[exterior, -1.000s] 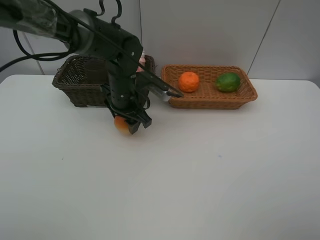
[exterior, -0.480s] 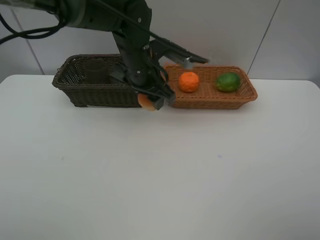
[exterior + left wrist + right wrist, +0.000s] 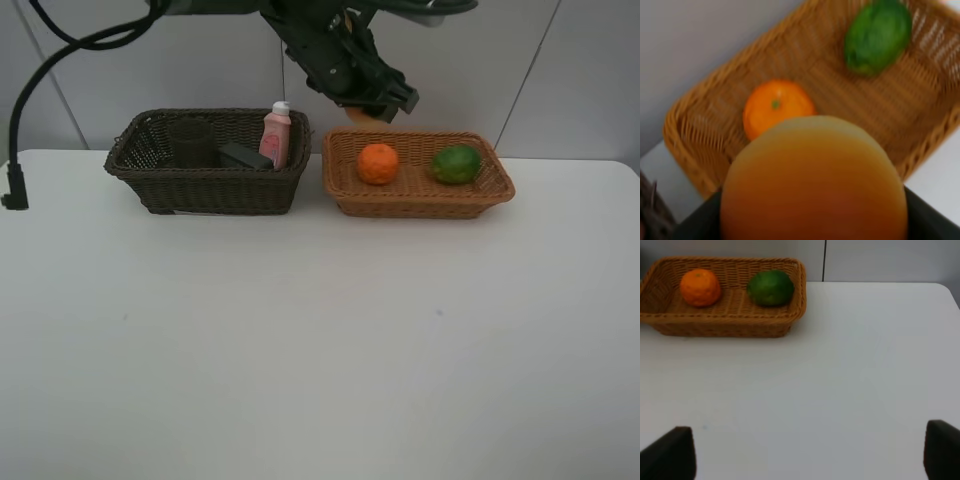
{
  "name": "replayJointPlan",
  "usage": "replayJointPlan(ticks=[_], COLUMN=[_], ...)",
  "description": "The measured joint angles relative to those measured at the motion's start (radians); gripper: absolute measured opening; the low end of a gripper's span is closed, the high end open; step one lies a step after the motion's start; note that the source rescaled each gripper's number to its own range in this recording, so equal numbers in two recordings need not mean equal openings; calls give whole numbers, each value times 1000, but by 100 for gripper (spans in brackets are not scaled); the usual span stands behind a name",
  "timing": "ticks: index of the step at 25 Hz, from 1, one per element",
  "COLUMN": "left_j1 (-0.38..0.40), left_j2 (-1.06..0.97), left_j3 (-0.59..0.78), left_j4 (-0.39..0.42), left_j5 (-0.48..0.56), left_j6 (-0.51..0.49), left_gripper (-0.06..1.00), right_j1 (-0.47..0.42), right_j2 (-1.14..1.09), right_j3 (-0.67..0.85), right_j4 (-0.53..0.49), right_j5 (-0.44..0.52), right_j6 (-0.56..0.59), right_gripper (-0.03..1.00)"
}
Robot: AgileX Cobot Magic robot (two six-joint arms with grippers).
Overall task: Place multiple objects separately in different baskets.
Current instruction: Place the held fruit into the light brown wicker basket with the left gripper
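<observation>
Tan basket (image 3: 500,186): orange (image 3: 378,163), green fruit (image 3: 456,164). Dark basket (image 3: 150,190): pink bottle (image 3: 275,136), black bottle (image 3: 245,156), cup (image 3: 191,141). Left gripper (image 3: 372,108) grasps peach (image 3: 814,185) over tan basket's rear-left rim. Right gripper (image 3: 805,460) released.

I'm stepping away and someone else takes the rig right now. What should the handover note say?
Left hand: shut on the peach-like fruit, held above the rear-left end of the tan basket.
Right hand: open, empty, over bare table.
Tan basket: orange and green fruit inside.
Dark basket: pink bottle, black bottle and a dark cup inside.
Done: five items sorted.
Left: lower and release the peach-like fruit into the tan basket, probably beside the orange.
</observation>
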Motion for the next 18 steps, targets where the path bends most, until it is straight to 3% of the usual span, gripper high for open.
replayJointPlan(ticks=[10, 18], left_j1=[0, 0], left_j2=[239, 337], left_j3=[-264, -310], left_j4=[-20, -101], left_j5=[-32, -106], left_j6=[-53, -71], left_gripper=[76, 76], right_j1=[0, 0], right_j2=[0, 0], right_j3=[0, 0], right_j4=[0, 0], right_j5=[0, 0], right_j6=[0, 0], right_gripper=[100, 100])
